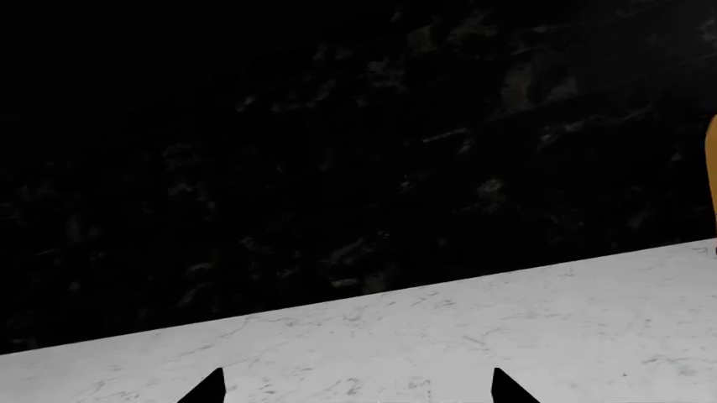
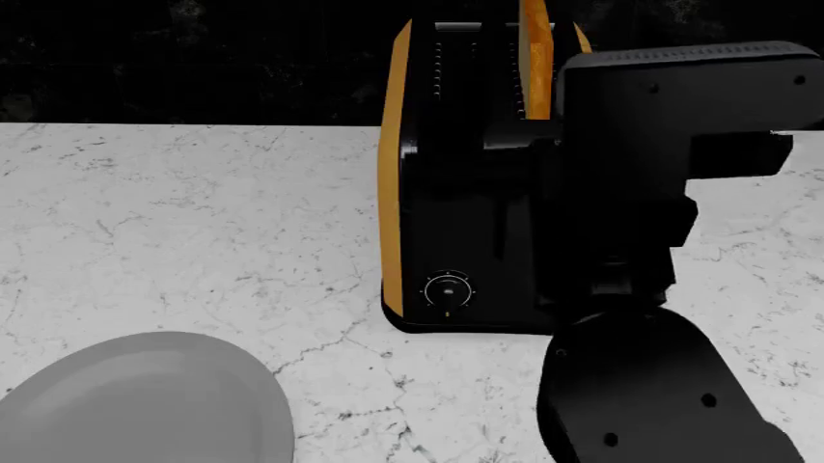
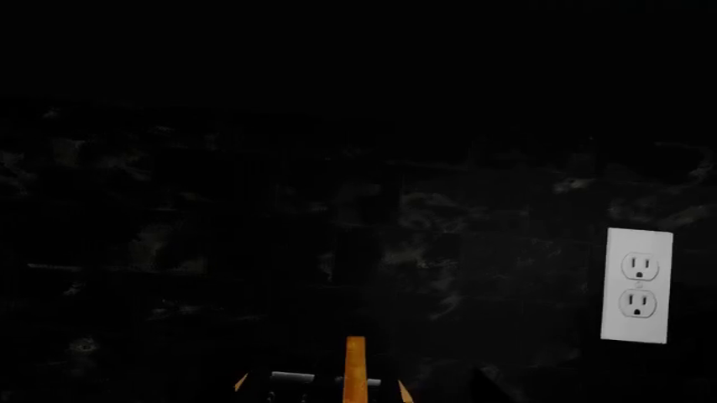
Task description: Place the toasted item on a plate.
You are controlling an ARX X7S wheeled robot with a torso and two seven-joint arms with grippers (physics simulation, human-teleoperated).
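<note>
The toasted item [image 2: 535, 53] stands upright in a slot of the black toaster [image 2: 451, 212] with orange sides, and only its golden-orange edge shows. That edge also shows in the right wrist view [image 3: 355, 369], centred above the toaster's top. My right arm [image 2: 670, 145] reaches over the toaster and hides its own gripper. The fingers cannot be made out against the dark wall. The light-grey plate [image 2: 142, 405] lies on the counter at the near left. My left gripper [image 1: 358, 390] is open and empty, low over the white marble counter [image 1: 505, 319].
A dark stone backsplash [image 2: 193, 58] runs behind the counter. A white wall outlet [image 3: 637, 285] is on it, to the toaster's right. A sliver of the toaster's orange side [image 1: 711, 168] shows at the edge of the left wrist view.
</note>
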